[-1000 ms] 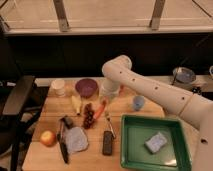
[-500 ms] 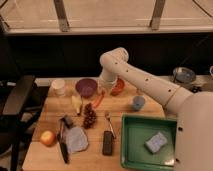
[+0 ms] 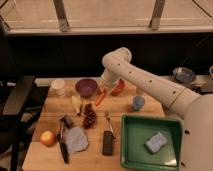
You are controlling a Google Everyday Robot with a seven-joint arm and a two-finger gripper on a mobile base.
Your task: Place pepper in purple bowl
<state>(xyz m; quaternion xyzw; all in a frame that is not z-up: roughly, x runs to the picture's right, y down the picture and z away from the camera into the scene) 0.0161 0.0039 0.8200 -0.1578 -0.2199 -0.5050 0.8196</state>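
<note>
The orange-red pepper (image 3: 101,97) hangs tilted just right of the dark purple bowl (image 3: 86,86), which stands at the back of the wooden table (image 3: 50,109). My gripper (image 3: 105,88) comes down from the white arm and is shut on the pepper's upper end. The pepper's lower tip points toward the table between the purple bowl and an orange-red bowl (image 3: 118,88). The arm partly covers that orange-red bowl.
A white cup (image 3: 58,86) stands left of the purple bowl and a small blue cup (image 3: 138,103) to the right. Dark grapes (image 3: 89,116), a yellow fruit (image 3: 76,104), an apple (image 3: 48,138), a grey cloth (image 3: 76,140) and utensils lie in front. A green tray (image 3: 126,150) holds a sponge (image 3: 156,142).
The arm has swung left and back, carrying the pepper from beside the grapes up toward the purple bowl's right side. Everything else stays put.
</note>
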